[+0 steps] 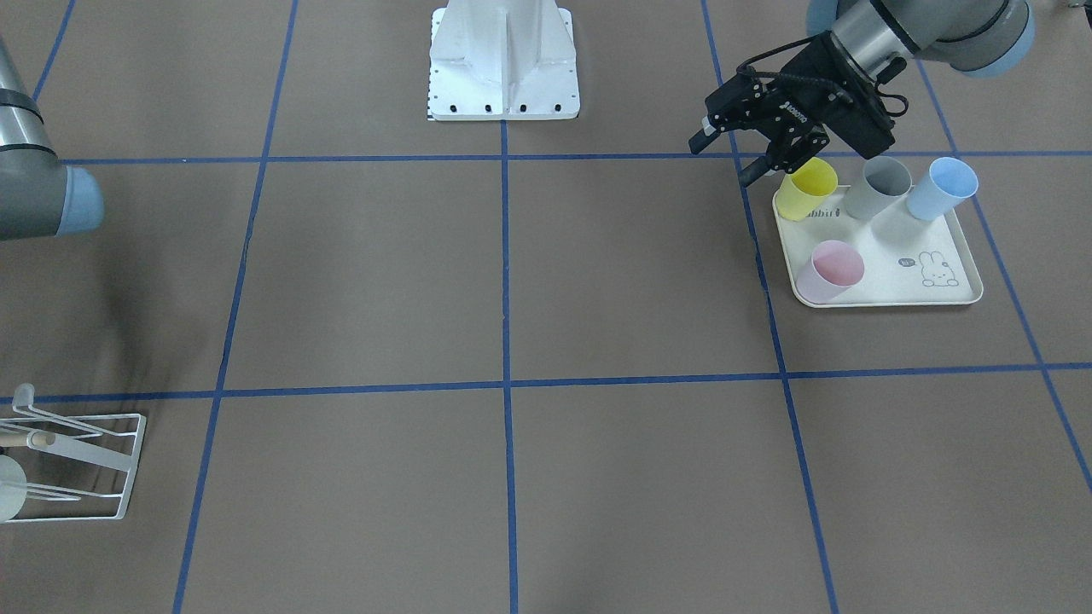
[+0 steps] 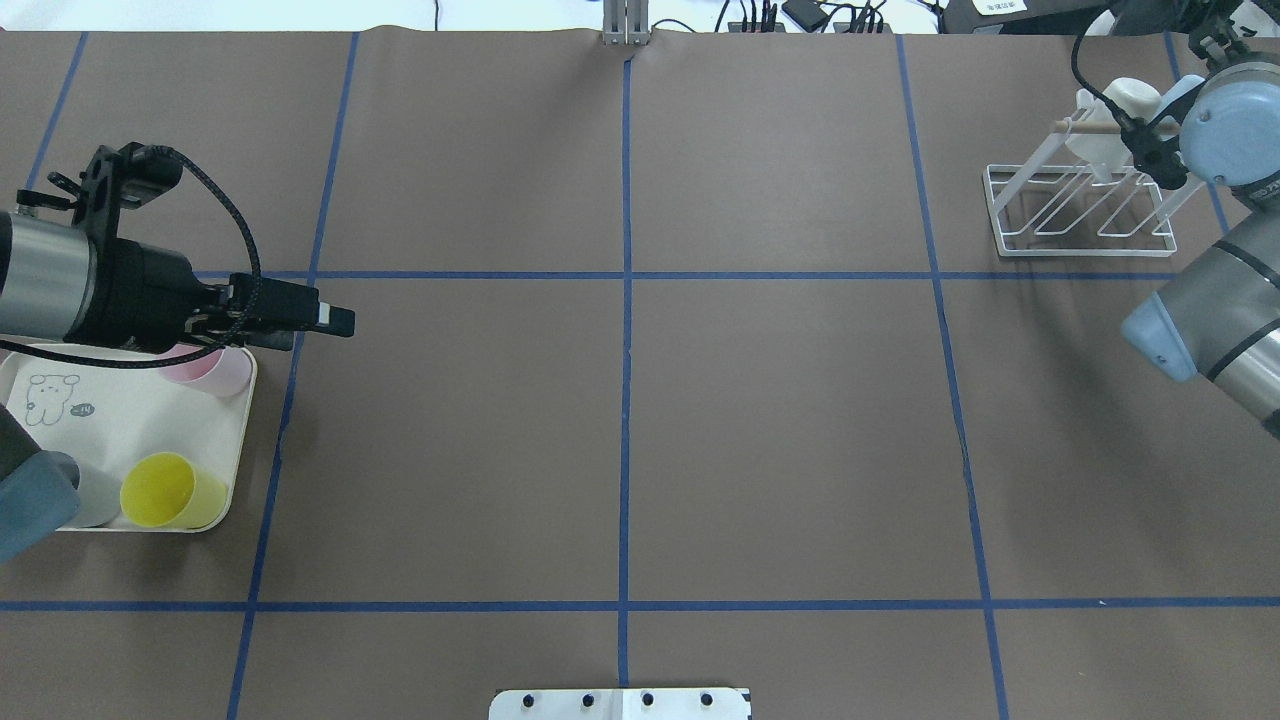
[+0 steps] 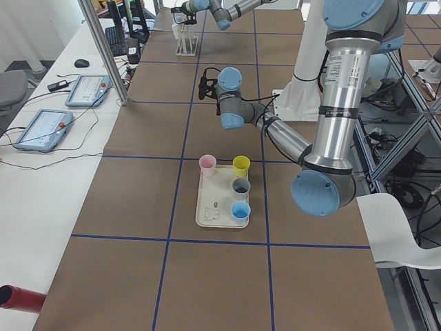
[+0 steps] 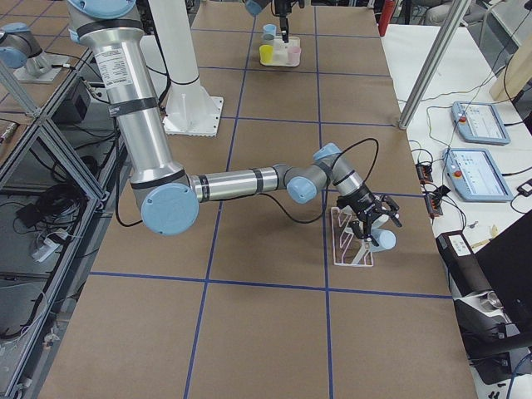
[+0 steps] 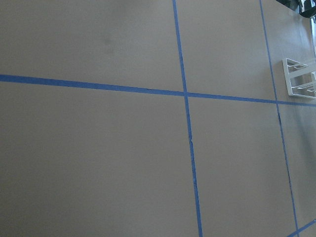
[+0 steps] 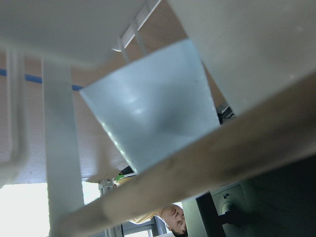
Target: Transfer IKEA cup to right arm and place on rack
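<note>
hovering wide open and empty: black left two-finger gripper [image 1: 725, 159], just beside the yellow plastic cup [image 1: 809, 189] on the cream rabbit-print tray [image 1: 887, 290]. up against the light wooden rod of the white wire-frame rack [image 2: 1085, 250]: pale blue plastic cup [image 6: 148, 108], right gripper [image 4: 372, 226] close by, grip impossible to tell.

My right gripper [image 4: 371, 223] hangs at the white wire rack [image 4: 347, 243], just beside a pale cup [image 4: 385, 241] at its end; my grip on it is unclear. Far off, cups [image 4: 266, 55] stand on a tray [image 4: 279, 63].
</note>
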